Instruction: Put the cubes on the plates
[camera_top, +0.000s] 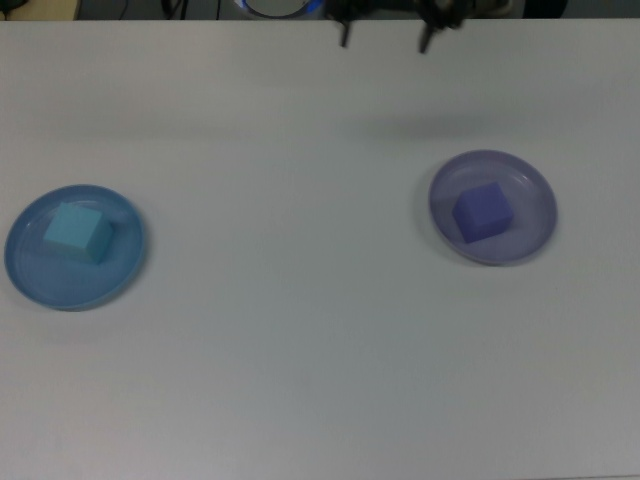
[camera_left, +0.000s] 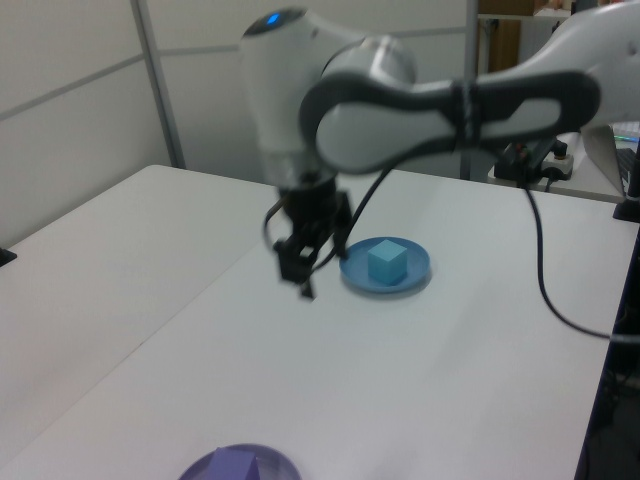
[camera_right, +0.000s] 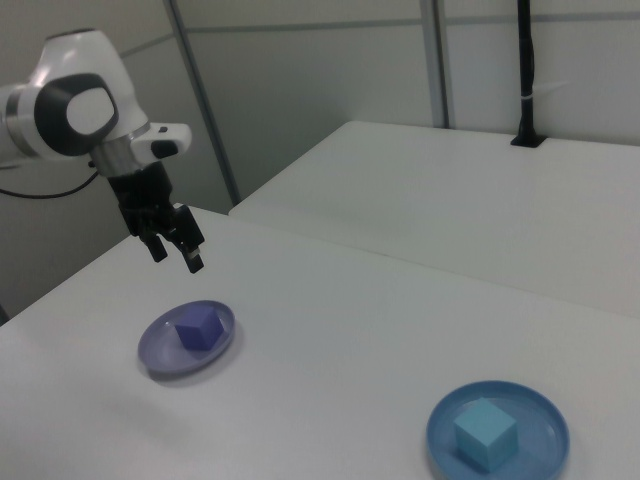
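The violet-blue cube (camera_top: 482, 212) (camera_right: 197, 328) rests on the lavender plate (camera_top: 531, 216) (camera_right: 159, 351) at the top view's right. On the blue plate (camera_top: 124, 271) (camera_left: 421, 270) (camera_right: 546, 420) at the top view's left sits the turquoise cube (camera_top: 75, 230) (camera_left: 387, 262) (camera_right: 485, 432). My gripper (camera_top: 385, 40) (camera_left: 301, 272) (camera_right: 176, 257) hangs open and empty well above the table. It is at the top view's upper edge, apart from both plates. In the left view only the lavender plate's (camera_left: 205, 468) far part shows at the bottom edge.
A white table (camera_top: 300, 330) carries both plates. A second white table (camera_right: 480, 190) stands beyond a gap in the right view. A black cable (camera_left: 545, 290) trails from the arm across the left view's right side.
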